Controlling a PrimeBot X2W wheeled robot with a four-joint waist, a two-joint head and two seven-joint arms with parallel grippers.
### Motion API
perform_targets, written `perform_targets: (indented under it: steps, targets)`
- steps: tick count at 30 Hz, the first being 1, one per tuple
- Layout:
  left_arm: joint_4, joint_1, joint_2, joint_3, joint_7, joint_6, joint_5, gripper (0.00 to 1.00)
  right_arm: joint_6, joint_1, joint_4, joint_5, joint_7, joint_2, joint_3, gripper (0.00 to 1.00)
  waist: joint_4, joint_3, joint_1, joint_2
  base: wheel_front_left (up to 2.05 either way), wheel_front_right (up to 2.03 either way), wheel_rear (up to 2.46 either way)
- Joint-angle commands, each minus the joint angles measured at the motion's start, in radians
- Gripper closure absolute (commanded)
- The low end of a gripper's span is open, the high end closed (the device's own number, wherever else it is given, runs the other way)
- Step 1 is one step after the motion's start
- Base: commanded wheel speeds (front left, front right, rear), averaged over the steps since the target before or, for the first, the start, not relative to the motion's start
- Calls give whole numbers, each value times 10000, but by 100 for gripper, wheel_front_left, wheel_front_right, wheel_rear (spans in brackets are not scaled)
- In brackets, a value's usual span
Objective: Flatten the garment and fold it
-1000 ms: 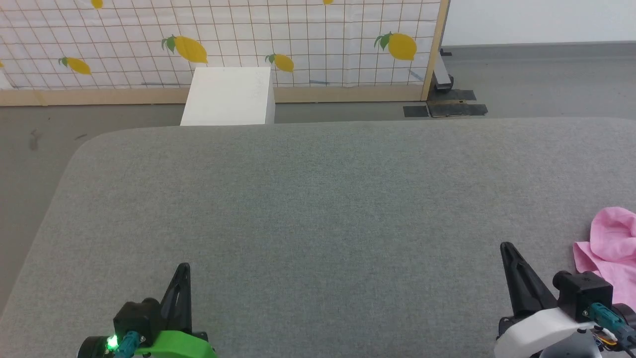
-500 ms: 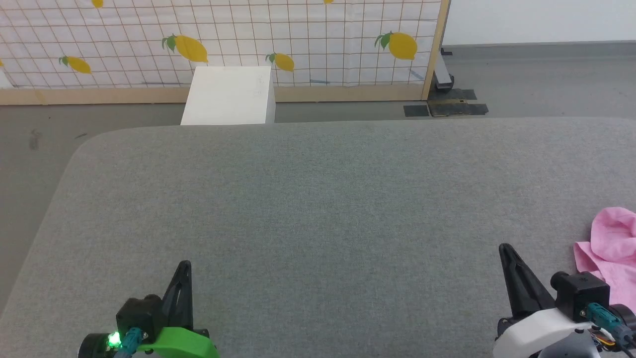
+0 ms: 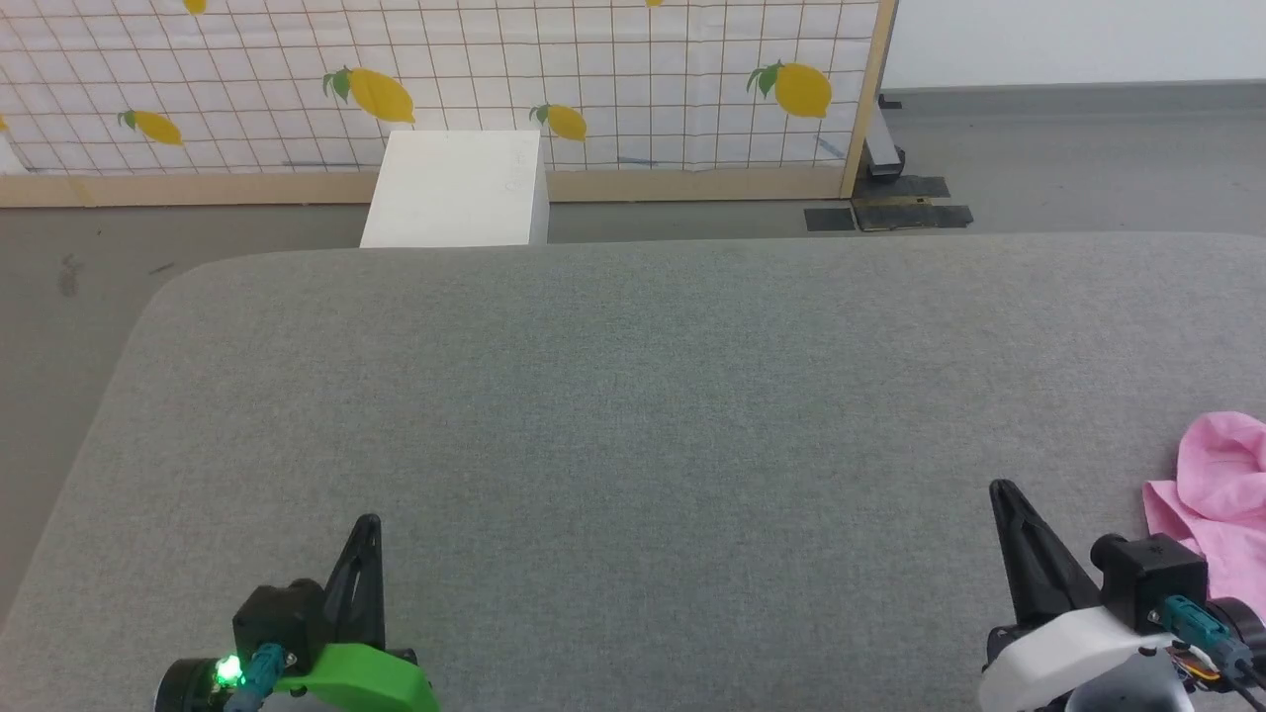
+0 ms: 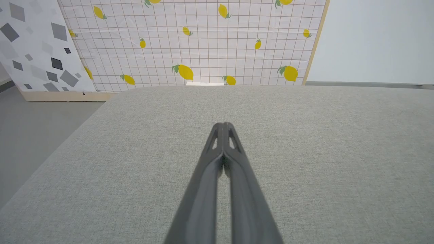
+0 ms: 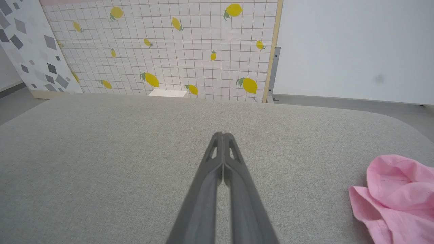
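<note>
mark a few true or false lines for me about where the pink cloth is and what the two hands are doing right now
1. The garment lies bunched at the robot's right end of the grey surface. True.
2. The right hand is gripping the garment. False: its fingers are shut on nothing and point over bare surface, with the garment off to their right.
3. The left hand is open. False: its fingers are pressed together.
4. A white box stands beyond the far edge of the surface, in front of the lemon-print screen. True.
5. The garment is spread flat. False: it is a wrinkled heap.
</note>
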Motion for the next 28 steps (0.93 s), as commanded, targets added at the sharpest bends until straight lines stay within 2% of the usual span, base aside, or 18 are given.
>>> perform_targets:
  steps: [1,28]
  targets:
    - [-75,-179,-89,75,79,-89,214,100,-4,-224,48,-68,-70,10,17,100,1,1,0,19,0,0,0]
    - [-338,-349,-607,652,707,-384,1032,100,-8,-553,285,-268,-135,19,77,100,25,34,0,35,0,0,0]
